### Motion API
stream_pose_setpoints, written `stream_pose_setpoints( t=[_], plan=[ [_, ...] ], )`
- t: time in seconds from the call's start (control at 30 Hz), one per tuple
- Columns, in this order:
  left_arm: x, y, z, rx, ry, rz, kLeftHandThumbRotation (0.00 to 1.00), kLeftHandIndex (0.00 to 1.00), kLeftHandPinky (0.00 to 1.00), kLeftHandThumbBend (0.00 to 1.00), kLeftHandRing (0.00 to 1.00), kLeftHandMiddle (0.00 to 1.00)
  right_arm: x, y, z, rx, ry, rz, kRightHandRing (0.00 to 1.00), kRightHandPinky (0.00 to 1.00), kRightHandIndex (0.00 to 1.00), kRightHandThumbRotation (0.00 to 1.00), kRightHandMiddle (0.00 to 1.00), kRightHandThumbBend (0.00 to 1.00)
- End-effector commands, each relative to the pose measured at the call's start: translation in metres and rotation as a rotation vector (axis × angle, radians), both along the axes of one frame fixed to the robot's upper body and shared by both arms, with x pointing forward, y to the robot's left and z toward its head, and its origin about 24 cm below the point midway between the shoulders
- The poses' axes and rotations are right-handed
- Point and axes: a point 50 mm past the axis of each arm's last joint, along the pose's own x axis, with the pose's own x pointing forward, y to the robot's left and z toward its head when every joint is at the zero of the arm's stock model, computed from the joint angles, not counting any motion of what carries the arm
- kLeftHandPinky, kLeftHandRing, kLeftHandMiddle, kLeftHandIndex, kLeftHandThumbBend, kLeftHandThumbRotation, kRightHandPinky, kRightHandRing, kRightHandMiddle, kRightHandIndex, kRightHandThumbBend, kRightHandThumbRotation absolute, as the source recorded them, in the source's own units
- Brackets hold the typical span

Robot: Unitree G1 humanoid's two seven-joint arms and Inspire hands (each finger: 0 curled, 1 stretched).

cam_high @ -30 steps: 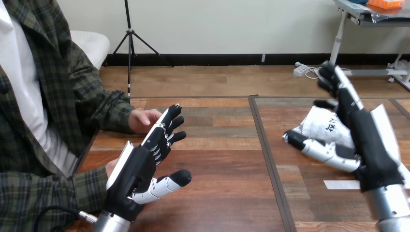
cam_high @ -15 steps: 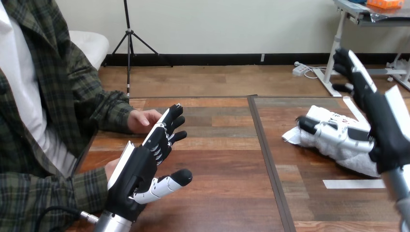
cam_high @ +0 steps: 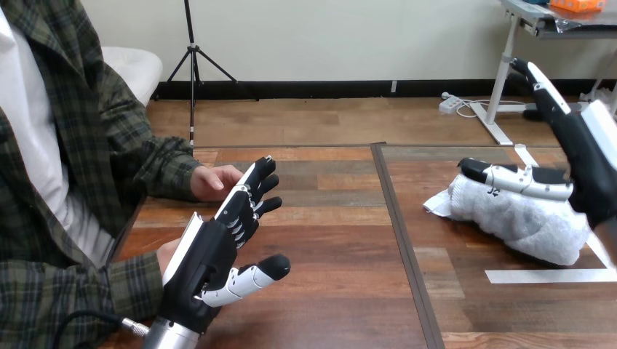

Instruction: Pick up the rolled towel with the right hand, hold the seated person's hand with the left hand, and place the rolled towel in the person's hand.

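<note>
The rolled white towel [cam_high: 525, 222] lies on the table at the right. My right hand [cam_high: 591, 171] stands above its right end, open, with its fingers straight and pointing up and away. Its thumb [cam_high: 518, 177] stretches left over the towel's top, well above it. My left hand [cam_high: 209, 251] is open at the lower left, fingers straight and thumb spread. The person's hand [cam_high: 213, 182] rests on the table just behind my left fingertips, apart from them. The person's other hand [cam_high: 166, 252] shows a little behind my left palm; I cannot tell whether they touch.
The person sits at the table's left side, their sleeves along the left edge. A strip of white tape [cam_high: 547, 276] lies on the table in front of the towel. A dark seam [cam_high: 402, 240] runs down the table's middle.
My right hand has moved right and back, uncovering most of the towel; its thumb now is well above the towel's top. My left hand and the person's hands have stayed put.
</note>
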Motion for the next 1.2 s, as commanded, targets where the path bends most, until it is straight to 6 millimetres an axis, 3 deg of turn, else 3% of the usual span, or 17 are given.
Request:
stream_pose_setpoints(
  t=[0.0, 0.53, 1.17],
  plan=[
    [0.011, -0.005, 0.017, -0.011, -0.091, -0.011, 0.61, 0.96, 0.88, 1.0, 0.96, 0.98, 0.028, -0.006, 0.03, -0.097, -0.022, -0.009, 0.97, 0.89, 0.98, 0.5, 0.94, 1.0],
    [0.009, -0.005, 0.017, -0.018, -0.094, -0.011, 0.6, 0.96, 0.88, 1.0, 0.96, 0.97, 0.067, -0.02, 0.023, -0.297, 0.252, -0.118, 1.0, 0.85, 0.96, 0.51, 0.96, 1.0],
    [0.005, -0.001, 0.015, -0.016, -0.096, 0.003, 0.6, 0.96, 0.89, 1.0, 0.96, 0.98, 0.091, -0.03, 0.009, -0.428, 0.486, -0.179, 1.0, 0.85, 0.95, 0.51, 0.95, 1.0]
  ],
)
